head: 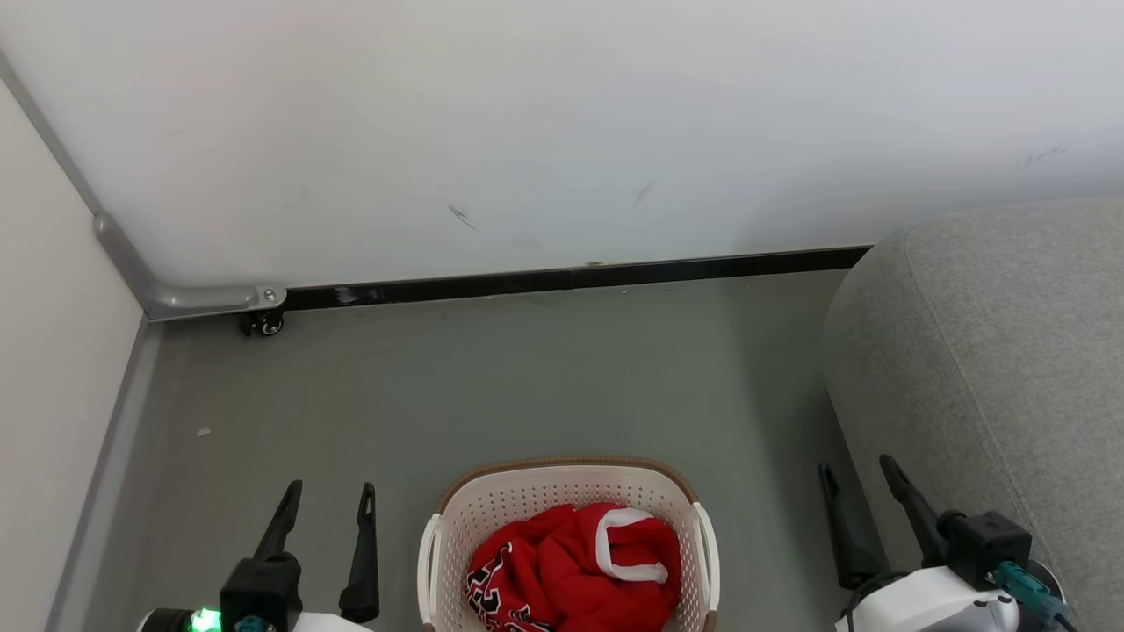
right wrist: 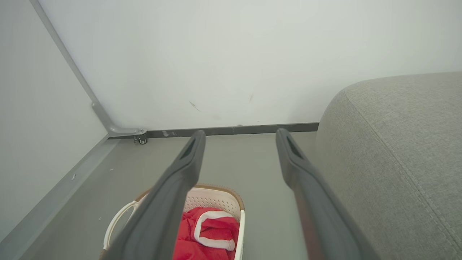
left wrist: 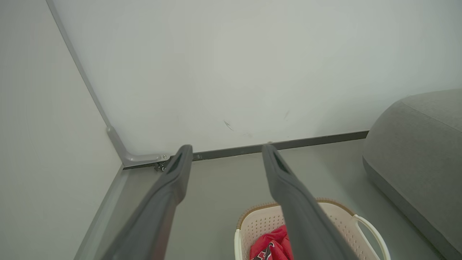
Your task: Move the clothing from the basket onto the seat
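Clothing point(head: 571, 566): bright red, with a white trim band and black-and-white lettering on one fold.
Basket point(head: 544, 496): cream-white, dotted all over with small perforations; brown rim, white handles.
Seat point(head: 992, 351): light grey, fine woven fleck, seam in the same grey.
Floor point(head: 492, 386): plain dull grey-green.
Wall point(head: 527, 132): off-white, a few dark scuffs.
Skirting point(head: 571, 279): glossy black.

No word, number or brand is coming through legibly anywhere. The only lettering point(head: 492, 584) is sitting on the clothing point(head: 575, 562), the red heap lying in the basket point(head: 527, 500) between the left hand point(head: 331, 485) and the right hand point(head: 856, 465). Black-and-white letter shapes are running over the folds on the side nearer the left hand. The crumpled cloth is breaking them up, so nothing is spelling out. In the left wrist view a scrap of the same print is peeking out just beside one finger point(left wrist: 299, 213) of that hand, too small to read.
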Controlling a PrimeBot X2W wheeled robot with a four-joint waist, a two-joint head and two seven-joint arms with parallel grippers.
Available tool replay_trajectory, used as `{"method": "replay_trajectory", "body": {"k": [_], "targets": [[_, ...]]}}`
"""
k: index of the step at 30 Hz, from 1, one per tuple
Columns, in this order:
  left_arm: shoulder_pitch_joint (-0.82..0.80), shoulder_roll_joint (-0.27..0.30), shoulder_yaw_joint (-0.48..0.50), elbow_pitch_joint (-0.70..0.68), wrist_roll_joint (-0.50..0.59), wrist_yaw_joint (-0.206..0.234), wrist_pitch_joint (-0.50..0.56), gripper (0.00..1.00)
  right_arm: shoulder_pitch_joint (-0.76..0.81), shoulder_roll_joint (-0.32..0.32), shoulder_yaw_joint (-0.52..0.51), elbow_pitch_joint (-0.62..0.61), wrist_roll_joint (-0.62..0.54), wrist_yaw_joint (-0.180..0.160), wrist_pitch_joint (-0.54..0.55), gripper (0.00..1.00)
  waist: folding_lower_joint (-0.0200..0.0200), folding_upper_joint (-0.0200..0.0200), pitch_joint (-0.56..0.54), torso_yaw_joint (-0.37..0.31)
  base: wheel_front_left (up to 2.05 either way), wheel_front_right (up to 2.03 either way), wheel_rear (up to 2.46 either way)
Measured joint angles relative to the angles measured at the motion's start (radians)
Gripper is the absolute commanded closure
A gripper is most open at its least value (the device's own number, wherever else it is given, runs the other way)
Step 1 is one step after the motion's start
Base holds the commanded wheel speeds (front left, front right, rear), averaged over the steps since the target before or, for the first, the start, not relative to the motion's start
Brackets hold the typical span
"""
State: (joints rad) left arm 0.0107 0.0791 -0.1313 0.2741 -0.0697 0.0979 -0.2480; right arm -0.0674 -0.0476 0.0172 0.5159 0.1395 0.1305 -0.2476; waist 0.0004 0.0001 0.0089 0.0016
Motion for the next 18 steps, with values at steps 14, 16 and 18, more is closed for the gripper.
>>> {"method": "replay_trajectory", "body": {"k": [14, 16, 18], "targets": [[-0.001, -0.001, 0.002, -0.008, 0.000, -0.001, 0.000, 0.00, -0.011, 0.000, 0.010, -0.009, 0.010, 0.000, 0.000, 0.00, 0.0000, -0.0001, 0.020, -0.002, 0.00, 0.00, 0.00], [-0.001, 0.000, 0.002, -0.008, 0.000, -0.002, 0.000, 0.00, -0.015, 0.000, 0.010, -0.010, 0.010, 0.000, 0.000, 0.00, -0.0001, -0.0001, 0.023, -0.002, 0.00, 0.00, 0.00], [-0.002, 0.000, 0.001, -0.008, 0.002, -0.002, 0.000, 0.00, -0.016, 0.000, 0.010, -0.010, 0.010, 0.000, 0.000, 0.00, -0.0001, 0.0000, 0.027, -0.003, 0.00, 0.00, 0.00]]}}
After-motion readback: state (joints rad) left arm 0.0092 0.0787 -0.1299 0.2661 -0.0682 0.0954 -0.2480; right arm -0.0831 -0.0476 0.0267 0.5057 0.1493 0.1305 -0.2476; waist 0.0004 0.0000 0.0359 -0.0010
